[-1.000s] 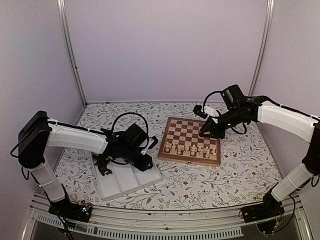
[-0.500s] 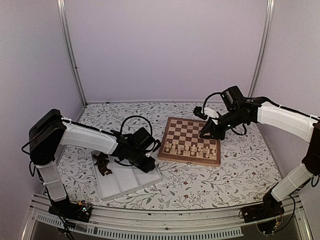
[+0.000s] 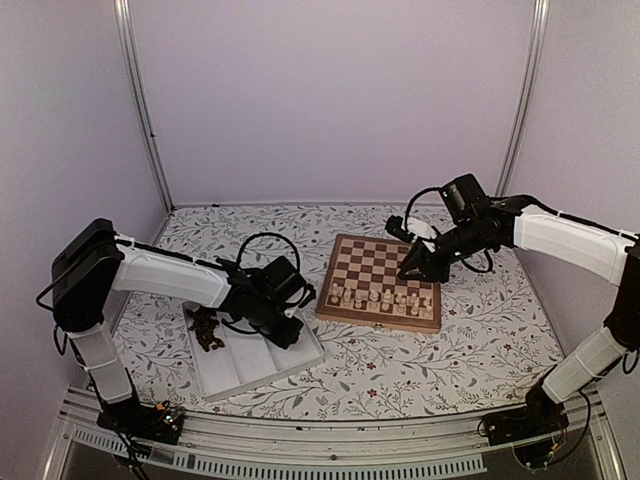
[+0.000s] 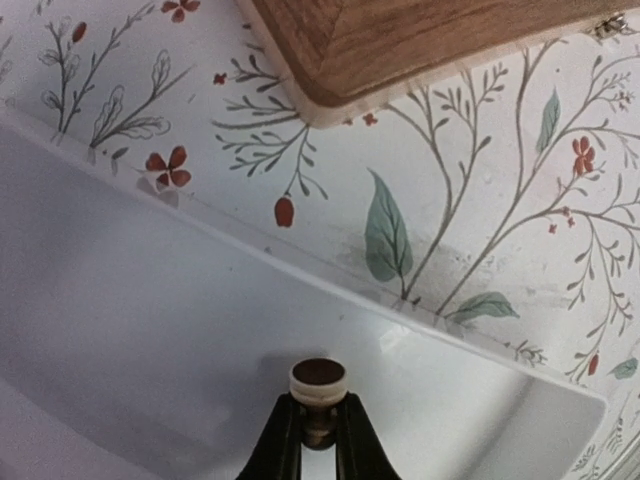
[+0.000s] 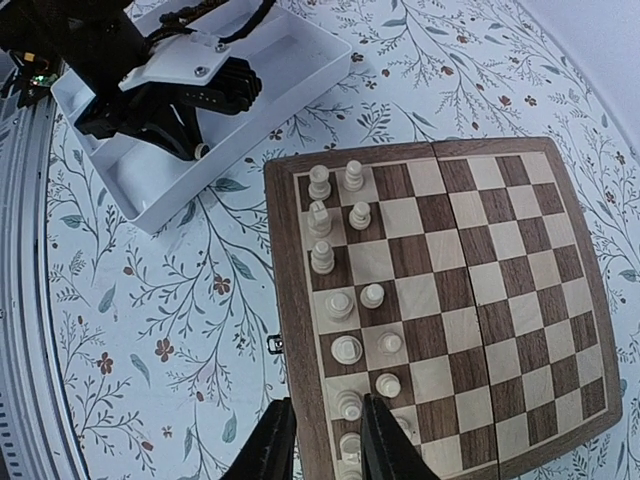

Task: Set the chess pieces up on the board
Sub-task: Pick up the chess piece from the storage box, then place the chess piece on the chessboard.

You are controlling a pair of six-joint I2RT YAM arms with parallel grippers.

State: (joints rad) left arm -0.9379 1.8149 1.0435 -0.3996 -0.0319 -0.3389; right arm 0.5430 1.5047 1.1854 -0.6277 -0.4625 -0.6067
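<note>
Left wrist: one cream piece [image 4: 318, 378] between fingers [image 4: 275, 450]

We see a table [image 3: 470, 350] w/ a white floral-print cover: green leaves & small red blooms. Two things lie directly on it. The board [image 3: 375, 262] sits centre-right, turned at a slight angle. A white 3-compartment tray [image 3: 238, 368] sits near-left, also skewed. Tray's far-right corner is near the board's near-left corner, not touching; a strip of cover shows btwn them.
</note>
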